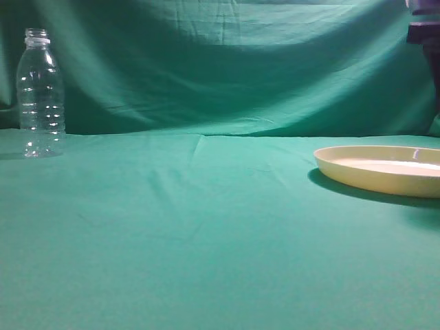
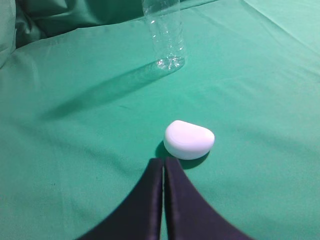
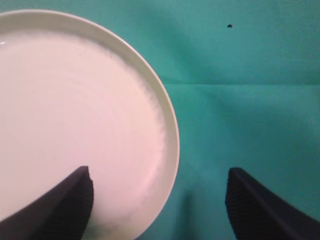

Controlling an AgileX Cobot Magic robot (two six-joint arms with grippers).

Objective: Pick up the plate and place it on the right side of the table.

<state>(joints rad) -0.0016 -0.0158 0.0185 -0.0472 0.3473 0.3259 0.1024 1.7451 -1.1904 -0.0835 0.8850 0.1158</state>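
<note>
no writing shows on plate (image 1: pixel 385 168) or clear bottle (image 1: pixel 40 93).

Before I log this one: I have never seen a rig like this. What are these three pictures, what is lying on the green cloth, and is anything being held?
This is a robot with two arms, each ending in a two-fingered end effector. One picture comes from a camera looking along the table at object height. The other two come from cameras on the wrists, looking past the dark fingers.

On the cloth stand a clear plastic bottle at far left and a cream-yellow plate at right. The left wrist view also shows a small white rounded object lying beyond the fingertips; I cannot tell what it is.

The left end effector is shut and empty. The right end effector is open above the plate's rim, one finger over the plate, one over the cloth. Nothing is held.
</note>
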